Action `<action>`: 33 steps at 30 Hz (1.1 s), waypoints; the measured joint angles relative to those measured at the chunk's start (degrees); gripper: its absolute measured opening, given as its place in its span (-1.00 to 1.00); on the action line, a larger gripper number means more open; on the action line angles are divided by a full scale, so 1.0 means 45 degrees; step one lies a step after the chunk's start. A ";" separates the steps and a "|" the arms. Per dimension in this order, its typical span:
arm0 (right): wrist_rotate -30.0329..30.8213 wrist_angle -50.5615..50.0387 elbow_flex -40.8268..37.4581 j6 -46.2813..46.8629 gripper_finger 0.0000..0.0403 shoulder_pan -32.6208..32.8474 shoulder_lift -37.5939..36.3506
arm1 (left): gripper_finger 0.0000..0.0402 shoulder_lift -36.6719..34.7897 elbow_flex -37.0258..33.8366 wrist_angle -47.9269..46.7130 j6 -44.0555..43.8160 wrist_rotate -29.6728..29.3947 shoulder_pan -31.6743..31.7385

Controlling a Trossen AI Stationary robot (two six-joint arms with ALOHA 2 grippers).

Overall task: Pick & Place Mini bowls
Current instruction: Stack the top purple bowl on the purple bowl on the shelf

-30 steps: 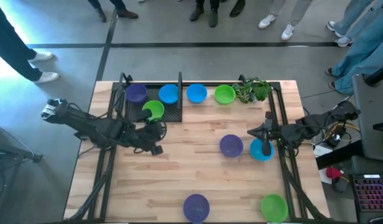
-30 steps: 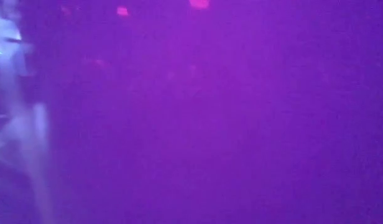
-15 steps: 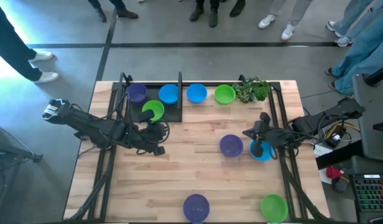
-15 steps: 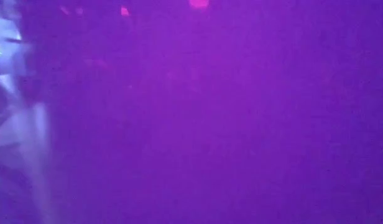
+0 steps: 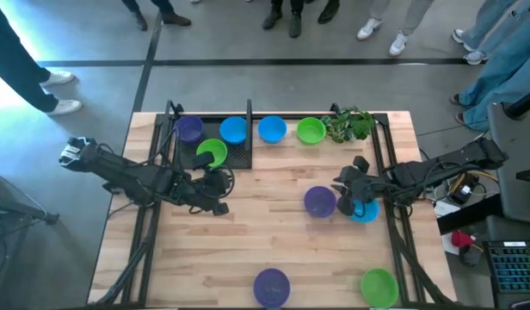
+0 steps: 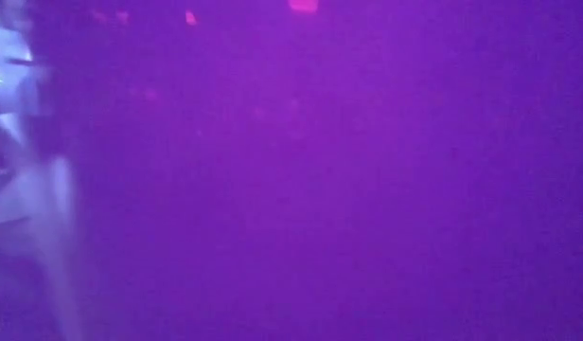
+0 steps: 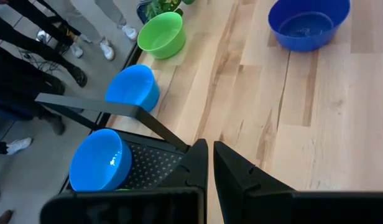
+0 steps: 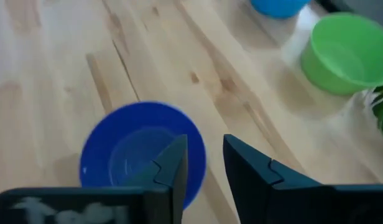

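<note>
Left pincer [image 5: 215, 195] held high over the counter [image 5: 248, 250] just in front of the black perforated tray [image 5: 235, 155], fingers [image 7: 232, 168] nearly together, gripping nothing. Right pincer [image 5: 349, 196] reaching in from the right edge, sitting between a purple bowl [image 5: 319, 201] and a blue bowl [image 5: 365, 208], fingers slightly apart, empty.

Pale wood counter standing on grey floor, people's legs and shoes lining the far side.

Holding a purple bowl [image 5: 189, 128], a green bowl [image 5: 212, 152] and a blue bowl [image 5: 233, 130] on the tray. Sitting beside it along the far edge: blue bowl [image 5: 272, 129], green bowl [image 5: 311, 130], leafy sprig [image 5: 349, 125]. Resting at the near edge: purple bowl [image 5: 271, 286], green bowl [image 5: 379, 286].
</note>
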 joint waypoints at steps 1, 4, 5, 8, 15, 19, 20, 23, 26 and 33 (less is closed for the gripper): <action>-0.0156 -0.0005 -0.0002 -0.0002 -0.48 -0.0139 0.0231 | -0.90 0.0000 0.0000 0.0002 0.0000 0.0002 0.0000; -0.0219 -0.0003 -0.0012 0.0004 -0.47 -0.0461 0.0958 | -0.90 -0.0004 0.0000 0.0013 0.0000 0.0005 0.0000; -0.0263 0.0002 -0.0012 0.0005 -0.47 -0.0558 0.1173 | -0.90 -0.0005 0.0000 0.0026 0.0000 0.0005 0.0000; -0.0896 0.0016 -0.0012 0.0007 -0.47 -0.0913 0.1777 | -0.90 -0.0005 0.0000 0.0073 0.0000 0.0005 0.0000; -0.2066 0.0257 -0.0017 0.0095 -0.47 -0.1907 0.3130 | -0.90 -0.0005 0.0000 0.0158 -0.0005 0.0010 0.0000; -0.2764 0.0493 -0.0017 -0.0022 -0.47 -0.2435 0.3539 | -0.90 -0.0005 0.0000 0.0170 -0.0005 0.0014 0.0000; -0.2966 0.0575 -0.0017 -0.0122 -0.47 -0.2540 0.3588 | -0.90 -0.0005 0.0000 0.0170 -0.0005 0.0015 0.0000; -0.3252 0.0602 -0.0022 -0.0284 -0.47 -0.2757 0.3614 | -0.90 -0.0005 0.0000 0.0175 -0.0005 0.0015 0.0000; -0.3283 0.0575 -0.0022 -0.0304 -0.47 -0.2913 0.3599 | -0.90 -0.0005 0.0000 0.0175 -0.0005 0.0015 0.0000; -0.3965 0.0679 -0.0022 -0.0629 -0.47 -0.3169 0.3850 | -0.90 -0.0005 0.0000 0.0175 -0.0005 0.0019 0.0000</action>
